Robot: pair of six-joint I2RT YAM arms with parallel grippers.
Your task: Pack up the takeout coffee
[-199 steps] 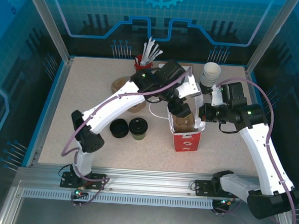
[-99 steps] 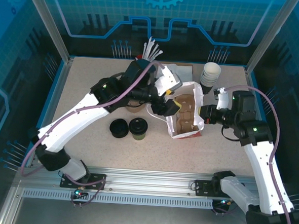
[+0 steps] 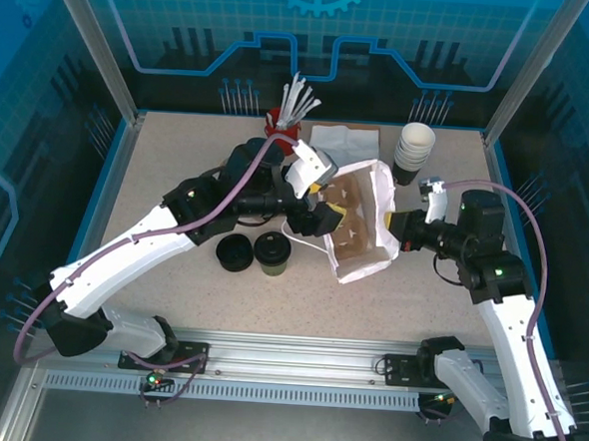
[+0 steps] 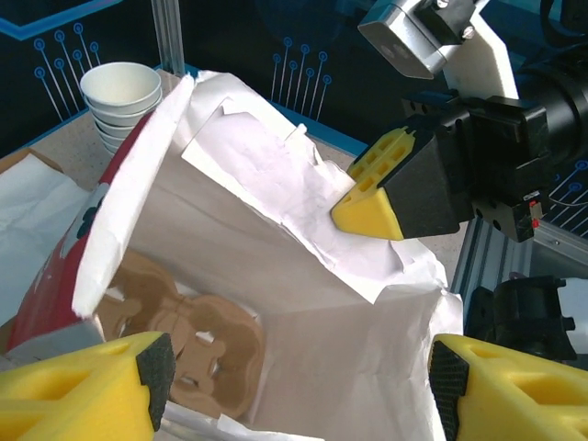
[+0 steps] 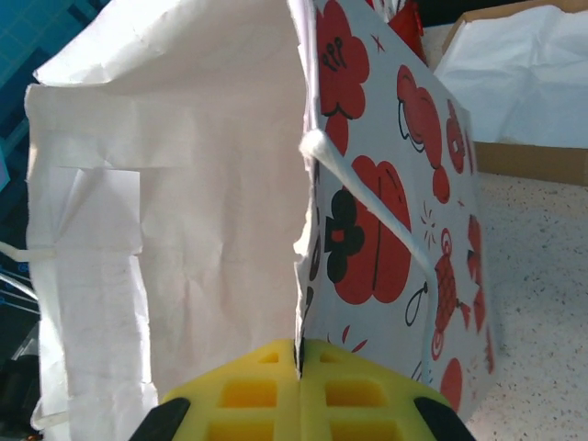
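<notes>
Nearest to my bases, the takeout coffee [image 3: 272, 251] stands upright on the worktop [image 3: 177, 173], black lid on, with a stack of black lids [image 3: 235, 252] just beside it at its 9 o'clock. It is not yet packed: it sits outside the paper bag [image 3: 371, 200], at about 8 o'clock from it. The bag stands upright with its mouth facing up, showing a brown cup carrier [image 4: 184, 340] inside. My right fingers [image 5: 299, 386] are pressed together on the bag's rim at its 3 o'clock side, which I judge keeps the mouth lifted and spread so a cup can go in. My left fingers [image 3: 323, 217] are spread apart and hold nothing, poised at the bag's mouth on its 9 o'clock side, probably from shaping the opening. Farther back, a stack of cups [image 3: 415, 148] stands at 1 o'clock from the bag and straws [image 3: 294, 103] at 11 o'clock.
</notes>
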